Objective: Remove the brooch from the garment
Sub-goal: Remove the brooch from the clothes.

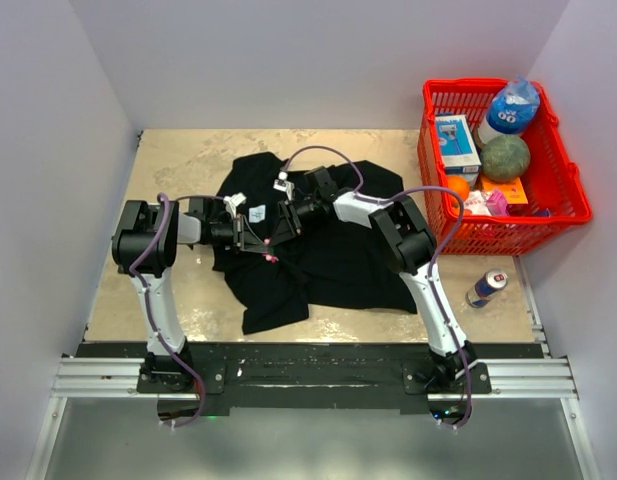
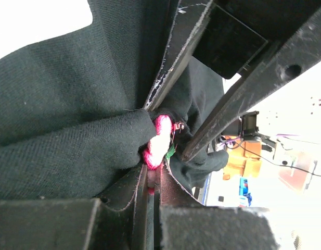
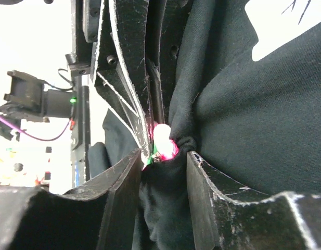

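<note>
Mid-removal; left pincer [image 2: 150, 174] clamped on the brooch [image 2: 156, 143]; right pincer [image 3: 164, 155] straddles the shirt [image 3: 254, 120], grip unclear; next I'd pull them apart.

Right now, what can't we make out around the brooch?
Pin and clasp of the brooch: both wrist views, buried in garment folds.
Whether the right gripper grips fabric or only straddles it: right wrist view, cloth fills gap.
Its detail: top view, too small.
Tips of the left gripper: left wrist view, hidden in the cloth.
</note>
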### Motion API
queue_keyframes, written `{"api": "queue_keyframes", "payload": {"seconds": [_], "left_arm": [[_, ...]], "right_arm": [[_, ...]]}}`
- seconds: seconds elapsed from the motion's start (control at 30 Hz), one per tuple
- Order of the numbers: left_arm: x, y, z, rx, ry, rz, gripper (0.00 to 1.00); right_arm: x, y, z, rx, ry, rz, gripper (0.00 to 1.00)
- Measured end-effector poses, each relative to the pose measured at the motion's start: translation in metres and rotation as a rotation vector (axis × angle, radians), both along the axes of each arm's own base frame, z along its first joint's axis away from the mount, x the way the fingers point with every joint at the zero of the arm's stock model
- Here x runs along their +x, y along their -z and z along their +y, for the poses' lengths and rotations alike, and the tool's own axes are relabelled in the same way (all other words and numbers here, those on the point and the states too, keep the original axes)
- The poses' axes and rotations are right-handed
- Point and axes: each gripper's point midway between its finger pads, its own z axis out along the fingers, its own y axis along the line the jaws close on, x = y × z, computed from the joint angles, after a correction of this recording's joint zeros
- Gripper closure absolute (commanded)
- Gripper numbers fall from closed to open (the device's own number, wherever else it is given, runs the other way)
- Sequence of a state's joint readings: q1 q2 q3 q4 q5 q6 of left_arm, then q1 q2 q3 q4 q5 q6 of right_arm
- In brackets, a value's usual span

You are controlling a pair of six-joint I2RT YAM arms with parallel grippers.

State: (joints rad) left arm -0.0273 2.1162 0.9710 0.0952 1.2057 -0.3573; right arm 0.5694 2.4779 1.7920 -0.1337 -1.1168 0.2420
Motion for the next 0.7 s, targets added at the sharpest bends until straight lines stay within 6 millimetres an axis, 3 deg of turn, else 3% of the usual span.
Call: {"api": "queue_keyframes", "payload": {"seconds": [0.23, 0.53, 0.7], "left_arm": [[-0.001, 0.0, 0.0, -0.005, 0.003, 0.001, 1.0], [-0.004, -0.002, -0.001, -0.026, 0.014, 0.008, 1.0], [-0.004, -0.002, -0.001, -0.027, 0.015, 0.008, 1.0]], "right_arm": [[-0.001, 0.0, -0.001, 0.051, -0.011, 0.024, 0.59], [-0.004, -0.011, -0.001, 0.16, -0.024, 0.123, 0.52], [-0.004, -0.011, -0.001, 0.16, -0.022, 0.125, 0.59]]}}
